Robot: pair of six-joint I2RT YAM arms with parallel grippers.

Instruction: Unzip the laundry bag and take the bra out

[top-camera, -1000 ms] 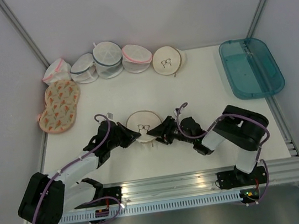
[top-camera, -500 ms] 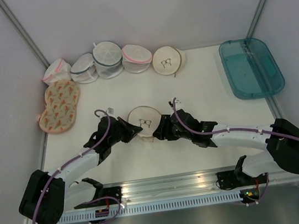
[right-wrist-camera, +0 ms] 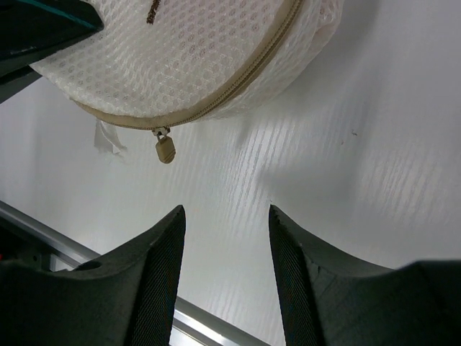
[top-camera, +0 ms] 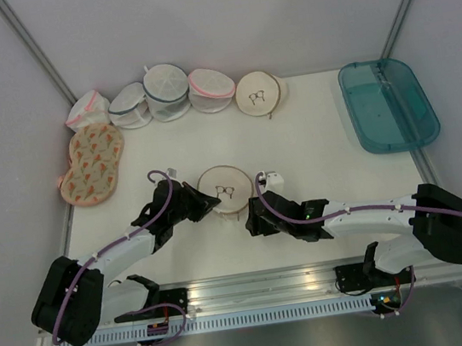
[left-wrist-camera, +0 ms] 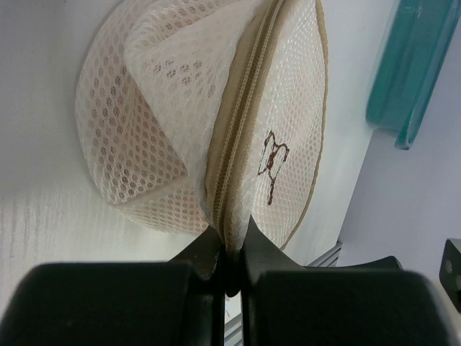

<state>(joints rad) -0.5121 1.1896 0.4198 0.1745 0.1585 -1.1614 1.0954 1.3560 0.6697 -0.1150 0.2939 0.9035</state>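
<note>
- At the far left of the tabletop (top-camera: 323, 151) lies a flat orange-patterned bag (top-camera: 92, 162). White mesh bags (top-camera: 166, 92) and a second cream bag (top-camera: 260, 93) line the back.
- Only the left wrist view shows the left hand (left-wrist-camera: 230, 245) pinched tight on the tan zip rim (left-wrist-camera: 241, 122) of the laundry bag (top-camera: 226, 186).
- The laundry bag sits near the middle, between both hands.
- The right hand (right-wrist-camera: 225, 210) is spread open, clear of the bag. Its wrist view alone shows the zip pull (right-wrist-camera: 165, 149) dangling.
- A teal tray (top-camera: 387, 104) sits far right.
</note>
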